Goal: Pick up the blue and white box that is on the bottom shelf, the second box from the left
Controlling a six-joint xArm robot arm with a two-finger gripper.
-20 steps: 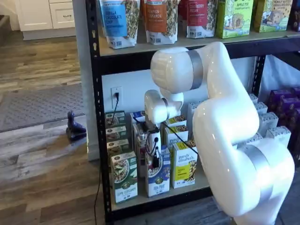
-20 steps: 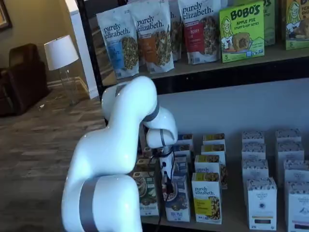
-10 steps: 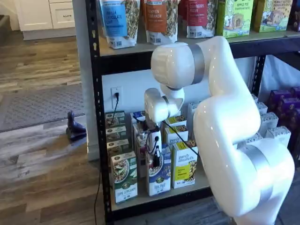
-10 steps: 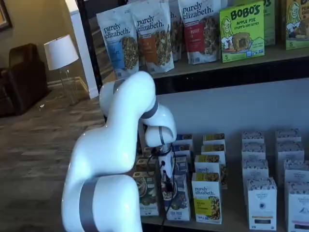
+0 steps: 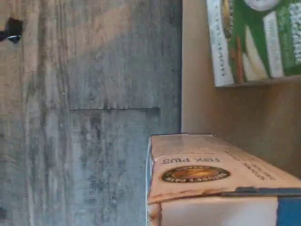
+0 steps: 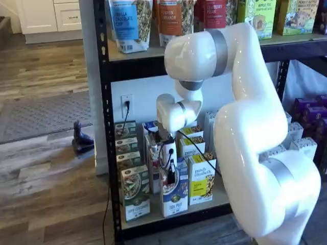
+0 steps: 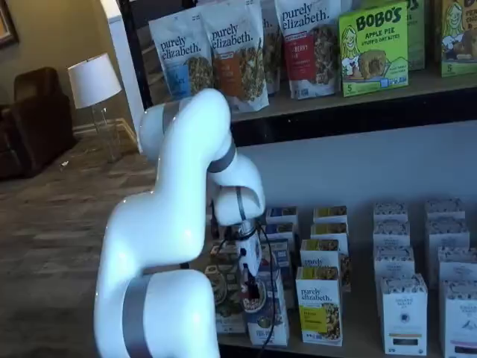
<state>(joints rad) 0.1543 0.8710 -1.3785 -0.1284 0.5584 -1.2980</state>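
Cartons line the bottom shelf (image 6: pixel 153 217); from the left we see the green-and-white carton (image 6: pixel 135 193), then the blue and white box (image 6: pixel 173 193), then the yellow carton (image 6: pixel 202 179). Our gripper (image 6: pixel 171 176) has its black fingers closed on the blue and white box's top, and the box sits forward of its row at the shelf's front edge. In the wrist view its tan top shows in the lower right foreground above wood floor (image 5: pixel 89 113).

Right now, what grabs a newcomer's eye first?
The big glossy white robot arm fills the space in front of the black steel rack in both shelf views. Its black-fingered gripper is shut on the tall blue and white cereal box, front row of the light tan bottom shelf, between green-and-white and yellow cartons.
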